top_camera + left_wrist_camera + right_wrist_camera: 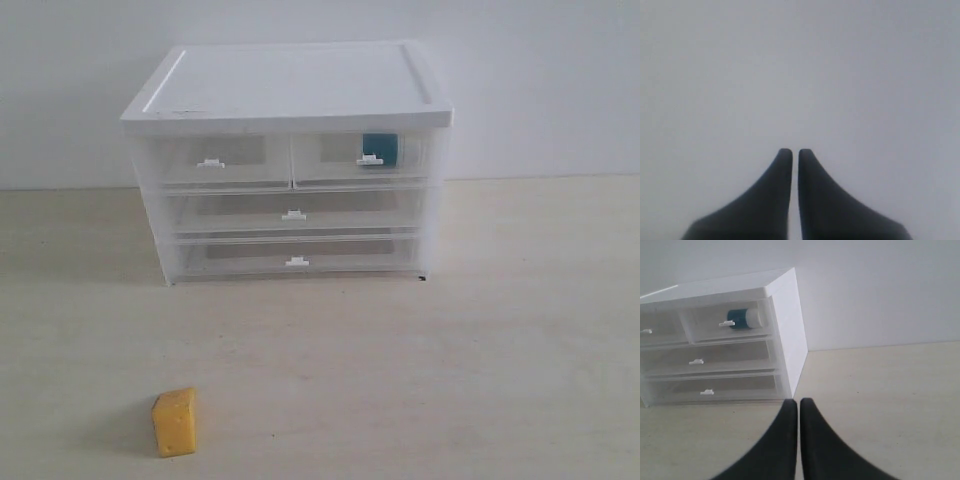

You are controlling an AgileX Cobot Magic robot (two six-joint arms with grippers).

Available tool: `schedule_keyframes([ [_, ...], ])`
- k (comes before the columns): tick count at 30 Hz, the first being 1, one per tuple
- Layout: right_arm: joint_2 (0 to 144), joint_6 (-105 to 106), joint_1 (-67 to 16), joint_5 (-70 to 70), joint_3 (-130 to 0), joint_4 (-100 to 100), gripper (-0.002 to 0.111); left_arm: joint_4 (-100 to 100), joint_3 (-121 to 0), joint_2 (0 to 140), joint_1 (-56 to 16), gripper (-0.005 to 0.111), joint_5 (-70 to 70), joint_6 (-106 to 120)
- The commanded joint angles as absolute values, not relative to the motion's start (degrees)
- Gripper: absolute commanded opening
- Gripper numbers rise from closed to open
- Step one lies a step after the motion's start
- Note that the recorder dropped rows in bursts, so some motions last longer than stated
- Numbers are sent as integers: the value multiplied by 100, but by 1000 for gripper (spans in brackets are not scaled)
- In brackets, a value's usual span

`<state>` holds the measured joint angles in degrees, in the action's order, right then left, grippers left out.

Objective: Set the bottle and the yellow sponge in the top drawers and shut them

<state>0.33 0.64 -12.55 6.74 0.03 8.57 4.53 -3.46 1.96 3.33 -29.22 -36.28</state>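
The white-topped cabinet [290, 85] stands at the back of the table, both top drawers pushed in. The teal bottle [380, 149] lies inside the right top drawer [362, 158], its white cap showing in the right wrist view, bottle [742, 318]. The left top drawer [212, 160] holds nothing I can see. The yellow sponge [175, 421] stands on the table near the front left. Neither arm appears in the exterior view. My left gripper [791, 151] is shut on nothing, facing a blank grey surface. My right gripper [798, 402] is shut on nothing, to the cabinet's right.
Two full-width drawers [293, 214] sit shut below the top pair. A plain wall [540, 80] rises behind the cabinet. The tabletop [450, 380] is pale wood.
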Motion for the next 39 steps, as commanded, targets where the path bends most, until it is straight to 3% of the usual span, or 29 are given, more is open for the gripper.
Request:
schedule_keyframes([
  [1,0,46,-1270,673,0,847,0,1936,-865,1044,342,4,-3920,-4704],
  [6,0,46,-1270,673,0,847,0,2982,-1388,2477,342,4,-4005,-5626],
  [10,0,46,-1268,661,0,847,0,3938,-1536,3838,342,4,-4927,-6605],
  [18,0,46,-1268,649,0,847,0,3859,-1562,6839,342,4,-6996,-7177],
  [24,0,46,-1268,638,0,847,0,3881,-1932,8664,49,4,-6996,-7266],
  [32,0,46,-1268,638,0,847,0,3630,-2707,9962,-529,4,-6996,-7478],
  [39,0,46,-1268,626,0,847,0,3490,-3265,10507,-600,4,-6996,-8233],
])
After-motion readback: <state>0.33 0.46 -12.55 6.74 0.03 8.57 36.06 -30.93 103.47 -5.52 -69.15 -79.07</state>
